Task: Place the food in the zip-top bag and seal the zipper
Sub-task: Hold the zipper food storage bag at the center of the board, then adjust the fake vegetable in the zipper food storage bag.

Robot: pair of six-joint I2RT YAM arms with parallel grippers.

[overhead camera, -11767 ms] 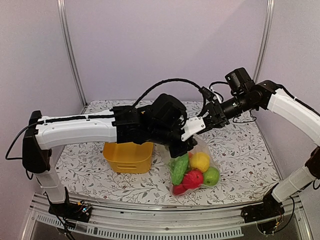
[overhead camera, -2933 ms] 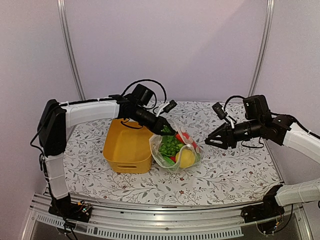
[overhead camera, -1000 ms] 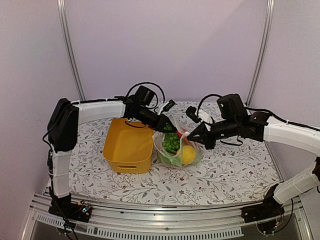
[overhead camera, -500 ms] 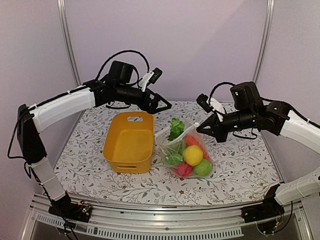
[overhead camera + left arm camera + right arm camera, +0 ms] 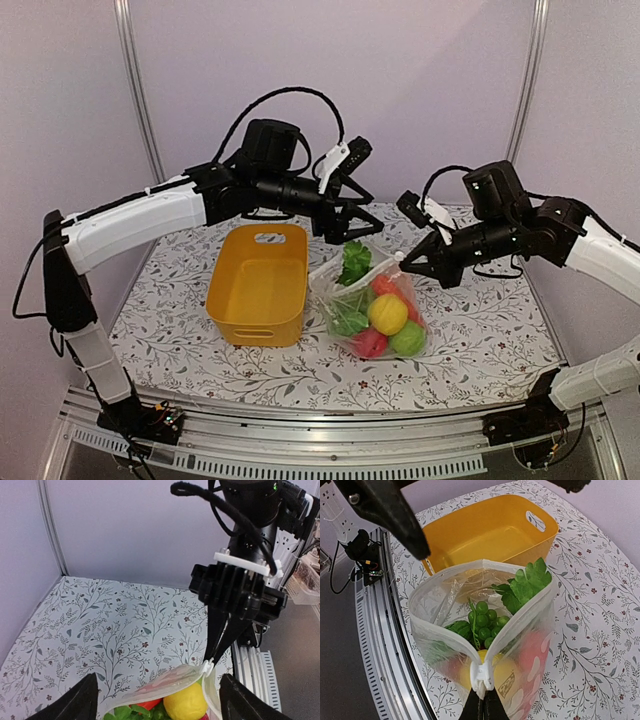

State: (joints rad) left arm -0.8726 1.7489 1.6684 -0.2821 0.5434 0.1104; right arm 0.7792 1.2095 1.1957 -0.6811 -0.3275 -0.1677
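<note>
Two arms over the flowered tablecloth (image 5: pixel 470 340), lilac walls (image 5: pixel 400 90) around: my right gripper (image 5: pixel 481 702) pinches the zipper (image 5: pixel 481 672); left gripper (image 5: pixel 358 230) spread wide.

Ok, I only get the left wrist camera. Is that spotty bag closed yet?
Observer: No. The right wrist view shows the clear dotted zip-top bag gaping open, leafy green lettuce poking over its rim.
Operator: What's next to it?
Observer: A yellow plastic tub sits beside the bag, on the left arm's side, empty.
Operator: What's under the yellow toy lemon?
Observer: In the top view, a red round piece and a green round piece lie at the bag's bottom.
</note>
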